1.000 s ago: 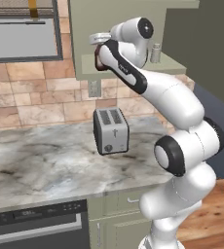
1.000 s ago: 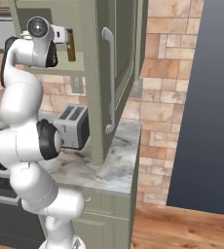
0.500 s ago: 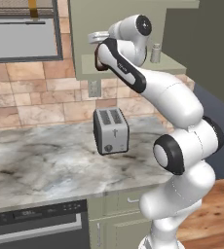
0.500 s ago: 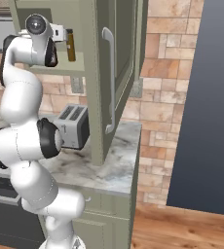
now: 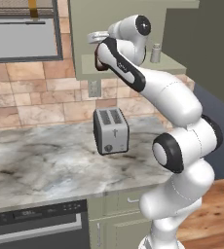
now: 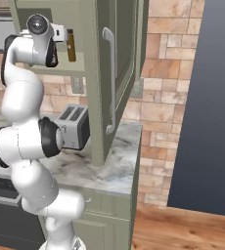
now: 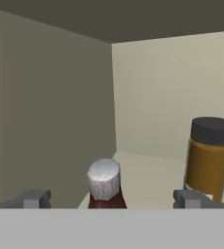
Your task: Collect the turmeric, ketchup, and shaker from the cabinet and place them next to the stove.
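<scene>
In the hand view my gripper [image 7: 111, 200] is open inside the sage-green cabinet [image 7: 50, 112]. Its fingertips [image 7: 33, 198] stand on either side of the ketchup [image 7: 104, 184], a dark red bottle whose pale grey cap sits centred between them. The turmeric [image 7: 209, 160], an amber jar with a dark lid, stands on the shelf to the right of the ketchup, just beyond the right fingertip. From the right base view the turmeric [image 6: 71, 45] shows beside my hand at shelf height. The small grey shaker [image 5: 156, 52] stands further right on the same shelf, behind my arm. The stove's cooktop is out of view.
The cabinet door [image 6: 112, 73] hangs open to the right of my arm. A silver toaster [image 5: 110, 130] sits on the marble counter [image 5: 41, 160] under the cabinet. A microwave [image 5: 21, 29] hangs at upper left, and a dark appliance front [image 5: 36, 223] lies below the counter.
The hand has edged slightly further into the cabinet toward the ketchup. The bottles and the shaker have not moved.
</scene>
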Motion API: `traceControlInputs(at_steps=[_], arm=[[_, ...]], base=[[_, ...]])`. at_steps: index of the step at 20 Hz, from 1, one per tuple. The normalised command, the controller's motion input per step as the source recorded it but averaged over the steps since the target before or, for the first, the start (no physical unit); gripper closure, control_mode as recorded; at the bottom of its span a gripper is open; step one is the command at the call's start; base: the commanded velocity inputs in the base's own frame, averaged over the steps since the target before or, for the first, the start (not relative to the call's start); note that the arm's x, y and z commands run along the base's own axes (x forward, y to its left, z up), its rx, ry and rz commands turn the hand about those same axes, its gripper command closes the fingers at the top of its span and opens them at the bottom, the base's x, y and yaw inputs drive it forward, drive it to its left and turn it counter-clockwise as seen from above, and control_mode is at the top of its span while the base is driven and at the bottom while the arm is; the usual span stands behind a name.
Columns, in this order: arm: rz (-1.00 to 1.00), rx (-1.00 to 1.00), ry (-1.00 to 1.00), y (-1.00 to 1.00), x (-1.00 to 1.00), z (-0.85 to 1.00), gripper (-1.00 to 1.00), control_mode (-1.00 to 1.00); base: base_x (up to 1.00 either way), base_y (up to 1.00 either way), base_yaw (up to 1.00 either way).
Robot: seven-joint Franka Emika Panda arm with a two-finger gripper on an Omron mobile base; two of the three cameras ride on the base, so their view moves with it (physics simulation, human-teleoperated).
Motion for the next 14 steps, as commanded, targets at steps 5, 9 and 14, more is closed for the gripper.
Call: traceControlInputs(at_steps=[5,9,14], arm=[[0.01,0.0,0.01,0.03,0.17,-0.01,-1.0,-1.0],[0.01,-0.01,0.01,0.13,0.18,-0.03,-1.0,-1.0],[0.01,-0.02,0.0,0.14,0.08,-0.02,1.0,-1.0]], base=[[0.0,0.0,0.0],[0.0,0.0,0.0],[0.0,0.0,0.0]])
